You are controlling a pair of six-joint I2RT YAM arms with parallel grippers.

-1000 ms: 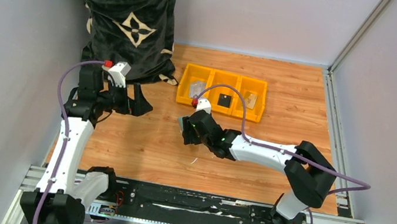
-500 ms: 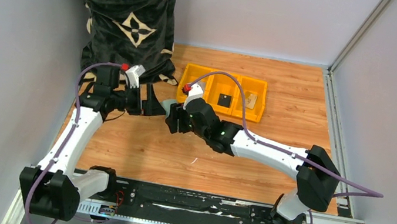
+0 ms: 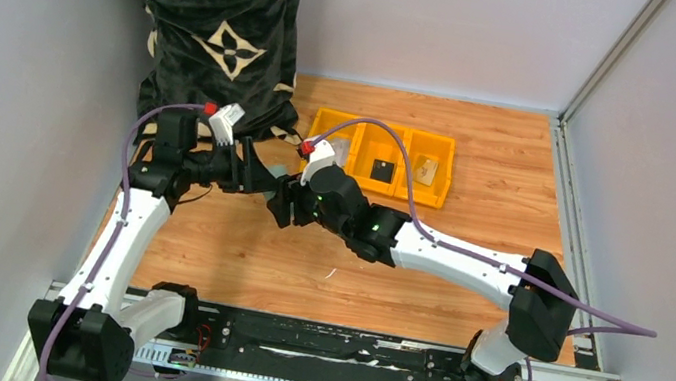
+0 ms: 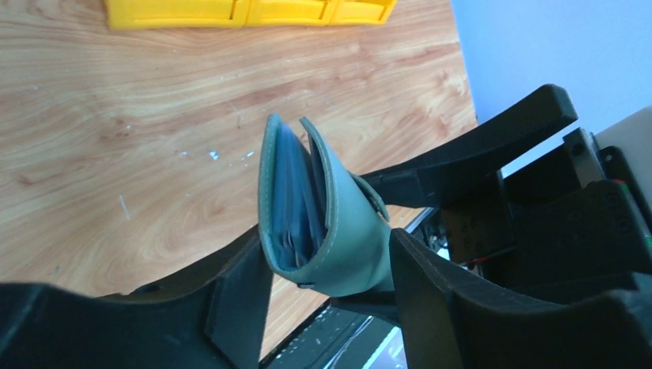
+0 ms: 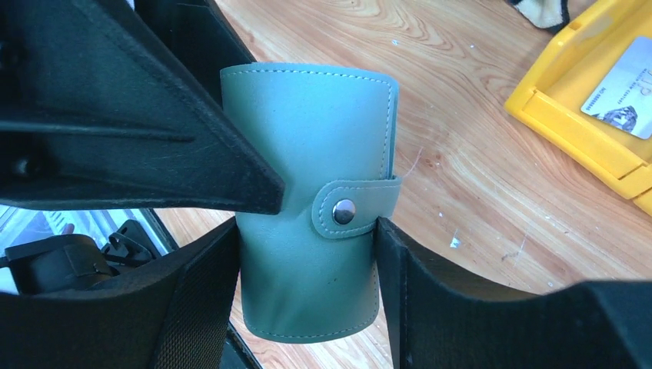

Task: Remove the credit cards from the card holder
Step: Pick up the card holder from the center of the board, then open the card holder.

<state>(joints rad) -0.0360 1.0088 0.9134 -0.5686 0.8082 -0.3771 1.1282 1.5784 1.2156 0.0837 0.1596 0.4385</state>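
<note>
The left end effector [image 4: 327, 246] and right end effector [image 5: 306, 227] both pinch the snapped-shut card holder [image 5: 307, 138], probably to unsnap it.

Colours and patterns in view
Card holder [image 5: 307, 200] is showing sage green outside, blue inside; bin [image 3: 384, 123] is showing yellow; cloth [image 3: 218, 21] is displaying cream flowers on black.

Matt stitched leather-like card holder [image 5: 307, 154], shiny metal stud [image 5: 344, 211], glossy yellow plastic bin [image 5: 584, 142], scuffed wood-grain table [image 4: 154, 115]
</note>
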